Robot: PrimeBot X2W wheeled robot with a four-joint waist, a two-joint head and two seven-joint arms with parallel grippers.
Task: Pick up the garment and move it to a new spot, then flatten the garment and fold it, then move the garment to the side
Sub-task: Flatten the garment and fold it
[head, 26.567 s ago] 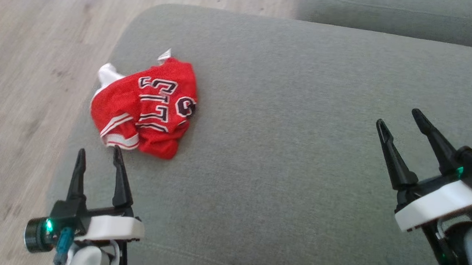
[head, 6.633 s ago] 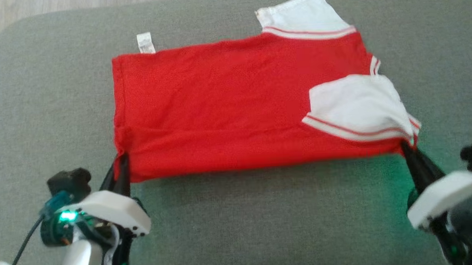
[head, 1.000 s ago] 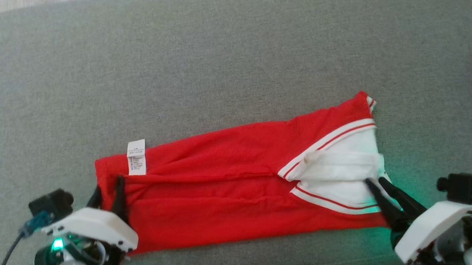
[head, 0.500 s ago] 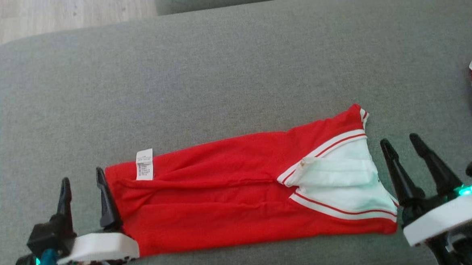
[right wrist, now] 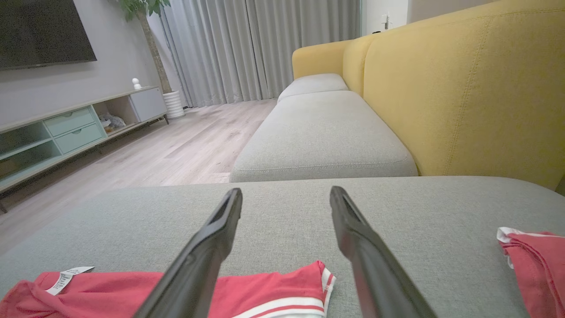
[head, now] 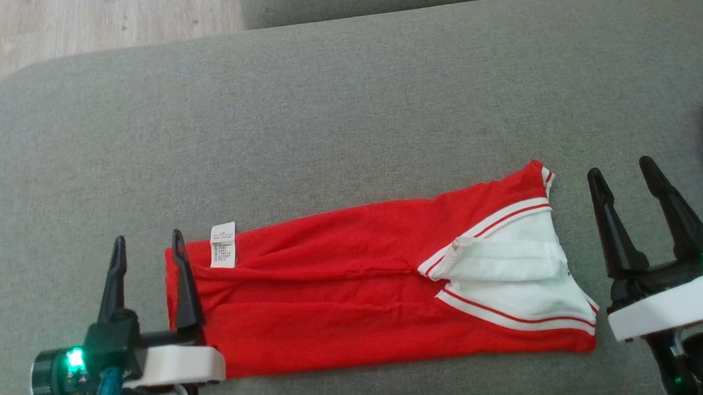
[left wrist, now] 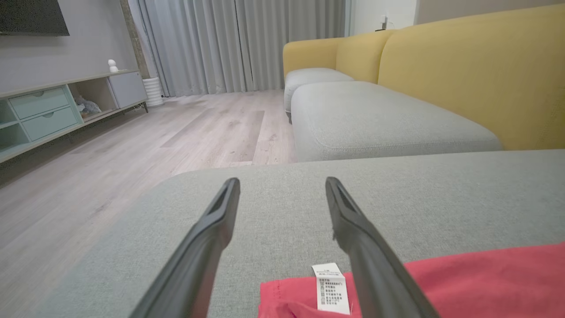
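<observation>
I'm seeing the garment (head: 344, 288) lying as a long folded strip along the near edge of the grey cushion (head: 322, 102), so I'm guessing one fold is done. My left hand (head: 148, 236) and right hand (head: 620, 167) are hovering over that same edge at the strip's two ends. Both are spread wide and gripping nothing, probably lining up the next fold.
</observation>
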